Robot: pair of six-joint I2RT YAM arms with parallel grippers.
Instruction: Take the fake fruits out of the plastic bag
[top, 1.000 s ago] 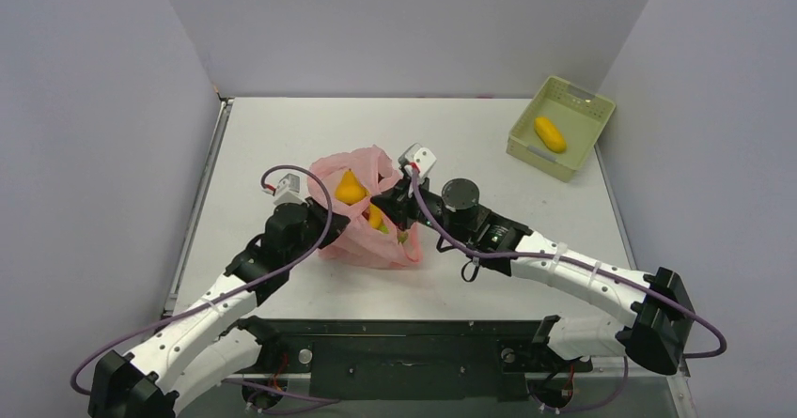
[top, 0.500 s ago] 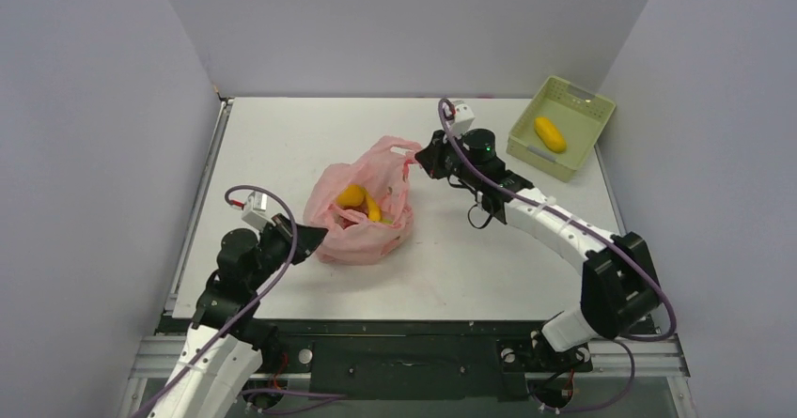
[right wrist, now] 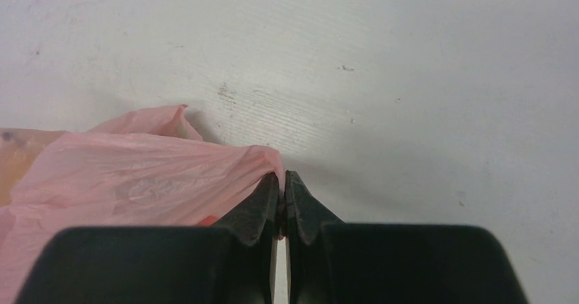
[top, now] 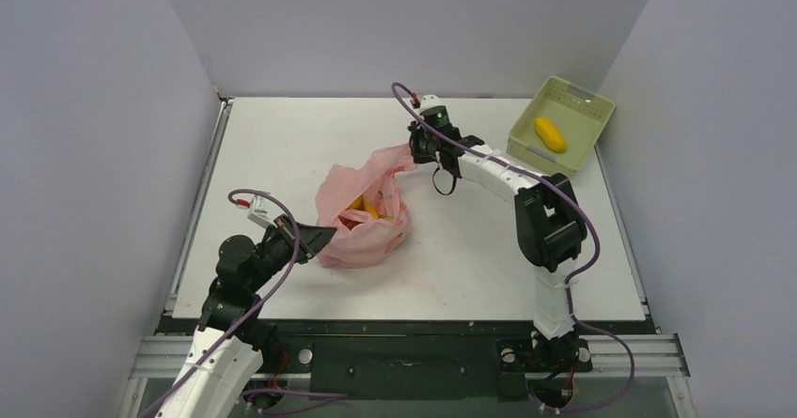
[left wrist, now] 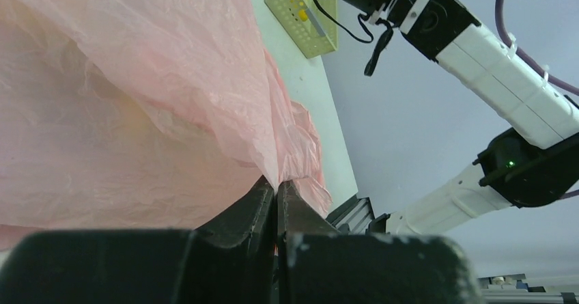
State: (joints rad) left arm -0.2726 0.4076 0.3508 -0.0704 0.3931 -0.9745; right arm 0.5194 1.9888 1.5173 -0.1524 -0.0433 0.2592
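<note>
The pink plastic bag (top: 367, 213) lies mid-table, stretched between both grippers. My left gripper (top: 322, 240) is shut on its near-left edge; in the left wrist view (left wrist: 276, 184) the film (left wrist: 136, 113) runs up out of the closed jaws. My right gripper (top: 414, 148) is shut on the far-right handle, pinched at the tips in the right wrist view (right wrist: 281, 176), with the bag (right wrist: 136, 174) to its left. Yellow fruits (top: 364, 205) and a red one (top: 348, 220) show in the bag's mouth. A yellow-orange oval fruit (top: 550, 134) lies in the basket.
The pale green slotted basket (top: 528, 144) stands at the far right corner, also in the left wrist view (left wrist: 304, 17). Grey walls close the table on three sides. The right arm (top: 526, 188) stretches across the right half of the table.
My right gripper has swung farther away and lower with the bag's handle. My left gripper has kept its hold at the near left. The bag's mouth has narrowed, hiding more of the fruit.
</note>
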